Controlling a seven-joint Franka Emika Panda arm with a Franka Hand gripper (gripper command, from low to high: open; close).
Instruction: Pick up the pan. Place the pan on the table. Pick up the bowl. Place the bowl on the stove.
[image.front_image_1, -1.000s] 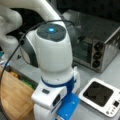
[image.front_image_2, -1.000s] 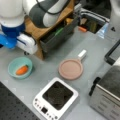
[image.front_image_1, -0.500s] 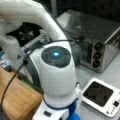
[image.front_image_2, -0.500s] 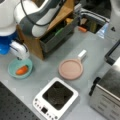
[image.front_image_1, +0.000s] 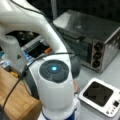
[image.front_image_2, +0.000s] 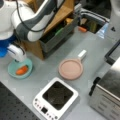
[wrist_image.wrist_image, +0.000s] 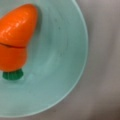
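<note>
Bowl is turquoise, round, deeper than the pan, sitting on the grey tabletop at the left of a front view, with one orange toy carrot inside it. Wrist view looks straight down into the bowl: pale blue-green inner wall, carrot orange with a small green stub at its lower end, lying against the left side. Hand is white, hanging right over the bowl's far rim, touching or just above it, cannot tell which; fingers are not visible in the wrist view, and whether they are apart or together cannot be told. One pan, pinkish-brown, round, shallow with a low rim, short white handle stub pointing to the far right, lies flat on the tabletop near the middle, well apart from the bowl. One stove, white and square with a dark square top and small controls at its near left corner, sits just in front of the pan, nothing on it; it also shows at the lower right in a front view. One silver toaster oven stands behind the stove. One wooden block stands behind the bowl, partly hidden by the arm.
</note>
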